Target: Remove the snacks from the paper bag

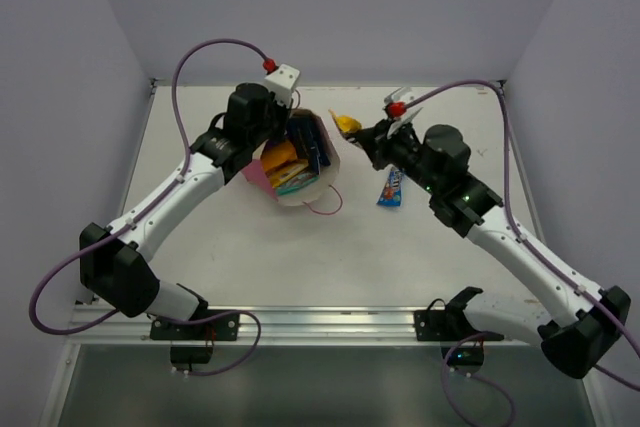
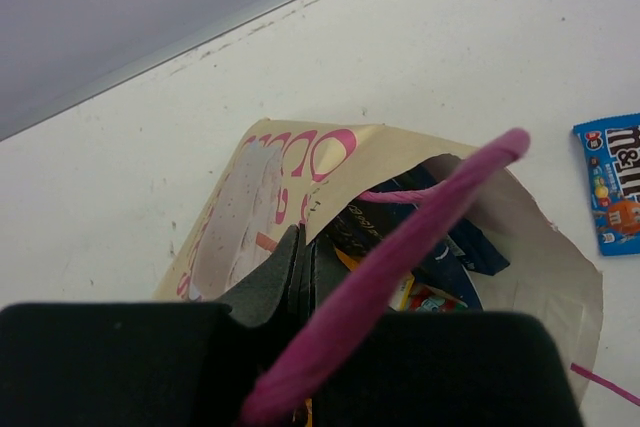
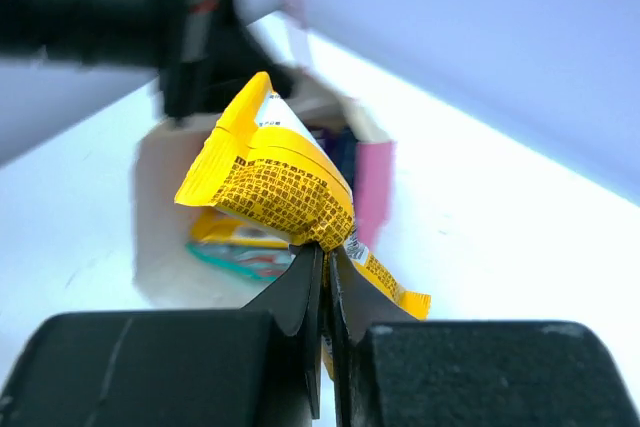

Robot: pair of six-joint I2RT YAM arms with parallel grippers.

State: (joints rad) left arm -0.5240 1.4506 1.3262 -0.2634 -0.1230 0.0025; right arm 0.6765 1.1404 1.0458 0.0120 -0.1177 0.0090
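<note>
The paper bag (image 1: 300, 185) leans open on the table, pink sides and cream front (image 2: 290, 162), with its pink cord handle (image 2: 420, 227) crossing the left wrist view. My left gripper (image 1: 287, 127) (image 2: 300, 252) is shut on the bag's rim. Several snacks lie inside: an orange-yellow one (image 1: 281, 157), a blue one (image 1: 296, 177) and dark blue ones (image 2: 450, 257). My right gripper (image 1: 358, 134) (image 3: 325, 259) is shut on a small yellow packet (image 1: 345, 124) (image 3: 285, 187), held just right of the bag's mouth. The bag (image 3: 372, 187) shows behind that packet.
A small blue M&M's packet (image 1: 392, 187) (image 2: 615, 182) lies flat on the white table right of the bag. The bag's second cord handle (image 1: 325, 207) trails on the table in front. Grey walls close in the table's back and sides.
</note>
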